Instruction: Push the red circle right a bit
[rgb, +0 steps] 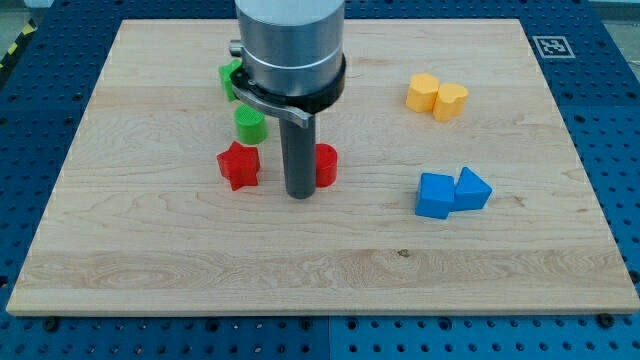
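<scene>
The red circle (326, 164) lies near the board's middle, partly hidden behind my dark rod. My tip (299, 196) rests on the board just left of and slightly below the red circle, touching or nearly touching it. A red star (239, 165) lies to the tip's left. A green circle (249, 125) sits above the red star. Another green block (230, 78), shape unclear, is partly hidden behind the arm's grey body.
Two yellow blocks (436, 97) touch each other at the upper right. A blue square block (435, 195) and a blue triangle (472, 189) touch at the right. The wooden board (320, 280) ends near the view's bottom; blue perforated table surrounds it.
</scene>
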